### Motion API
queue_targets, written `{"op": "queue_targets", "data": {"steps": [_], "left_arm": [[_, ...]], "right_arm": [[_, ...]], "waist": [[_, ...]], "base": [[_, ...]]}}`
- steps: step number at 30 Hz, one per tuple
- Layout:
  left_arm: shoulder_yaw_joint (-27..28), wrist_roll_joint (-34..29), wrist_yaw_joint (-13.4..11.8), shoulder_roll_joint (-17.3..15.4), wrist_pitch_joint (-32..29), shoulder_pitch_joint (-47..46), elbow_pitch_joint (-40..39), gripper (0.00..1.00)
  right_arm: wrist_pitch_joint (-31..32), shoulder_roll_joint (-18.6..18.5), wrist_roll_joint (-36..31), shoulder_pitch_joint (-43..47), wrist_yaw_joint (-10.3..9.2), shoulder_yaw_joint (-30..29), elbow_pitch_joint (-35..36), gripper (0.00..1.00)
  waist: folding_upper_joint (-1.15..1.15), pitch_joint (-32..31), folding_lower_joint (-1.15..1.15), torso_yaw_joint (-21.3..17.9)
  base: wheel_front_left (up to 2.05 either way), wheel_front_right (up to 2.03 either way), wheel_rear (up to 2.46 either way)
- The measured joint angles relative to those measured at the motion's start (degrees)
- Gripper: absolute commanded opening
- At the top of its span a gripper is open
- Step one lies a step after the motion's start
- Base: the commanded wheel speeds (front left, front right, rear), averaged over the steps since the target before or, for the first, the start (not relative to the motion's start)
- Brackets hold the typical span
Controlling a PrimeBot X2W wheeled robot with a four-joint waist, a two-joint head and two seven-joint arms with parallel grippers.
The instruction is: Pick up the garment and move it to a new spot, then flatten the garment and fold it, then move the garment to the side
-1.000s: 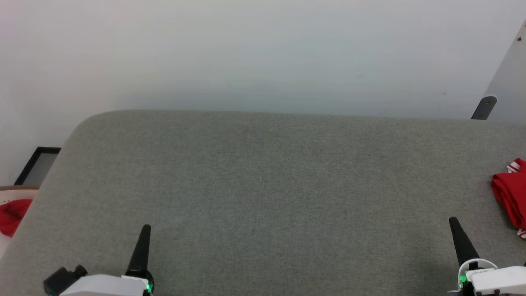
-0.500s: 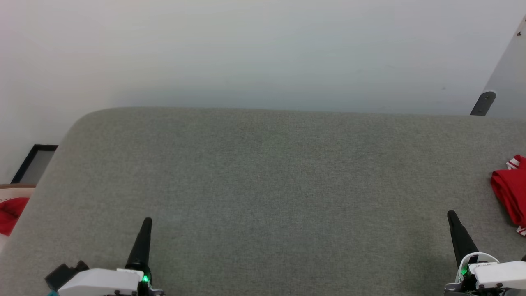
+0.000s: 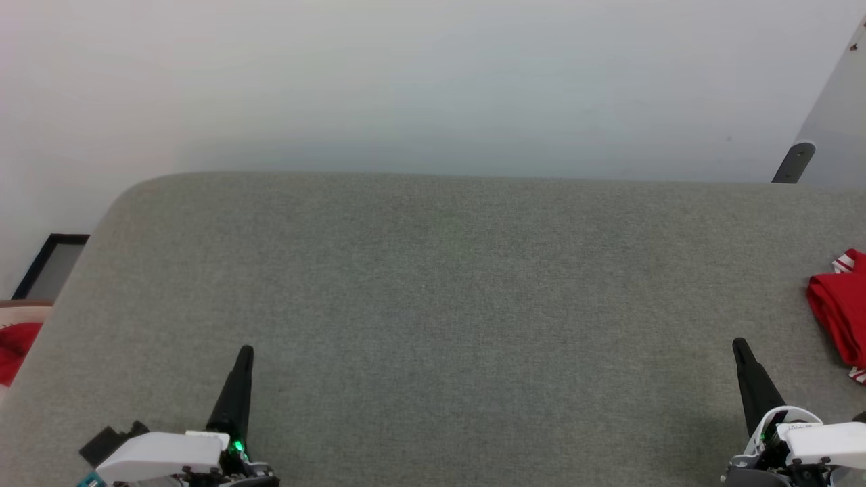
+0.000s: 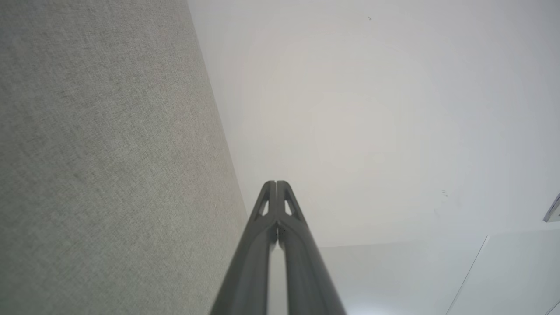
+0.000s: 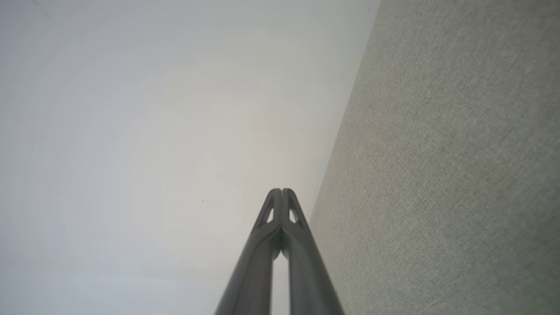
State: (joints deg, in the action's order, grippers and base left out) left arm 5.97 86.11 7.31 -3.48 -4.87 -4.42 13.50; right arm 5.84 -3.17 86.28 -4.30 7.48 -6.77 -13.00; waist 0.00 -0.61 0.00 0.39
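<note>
The garment [image 3: 841, 316], red with white-striped trim, lies folded at the far right edge of the grey fabric surface [image 3: 433, 284] and is cut off by the head view's border. My right gripper [image 3: 739, 343] is shut and empty, a short way to the lower left of the garment and apart from it. At the lower left my left gripper [image 3: 245, 352] is also shut with nothing in it. Each wrist view shows closed fingertips, left gripper [image 4: 276, 183] and right gripper [image 5: 281, 190], pointing past the surface's far edge toward a pale wall.
A plain red cloth [image 3: 13, 345] lies off the surface's left edge on something pale. A black-framed panel [image 3: 51, 267] stands on the floor at the left. A grey bracket [image 3: 793, 162] sits on the wall at the upper right. The pale wall runs behind the surface.
The head view has tilted slightly, so the whole scene sits a little higher. Both shut grippers reach somewhat further up the picture. The garment has not moved on the surface.
</note>
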Motion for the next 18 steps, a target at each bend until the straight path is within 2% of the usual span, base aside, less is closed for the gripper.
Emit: {"op": "queue_targets", "data": {"steps": [18], "left_arm": [[0.5, 6.2, 0.0, 0.6, -1.7, -1.6, 0.6, 0.00]], "right_arm": [[0.7, 0.2, 6.1, -1.9, 0.00, 0.1, -1.1, 0.00]], "waist": [[0.00, 0.8, 0.00, -0.4]], "base": [[0.00, 0.00, 0.00]]}}
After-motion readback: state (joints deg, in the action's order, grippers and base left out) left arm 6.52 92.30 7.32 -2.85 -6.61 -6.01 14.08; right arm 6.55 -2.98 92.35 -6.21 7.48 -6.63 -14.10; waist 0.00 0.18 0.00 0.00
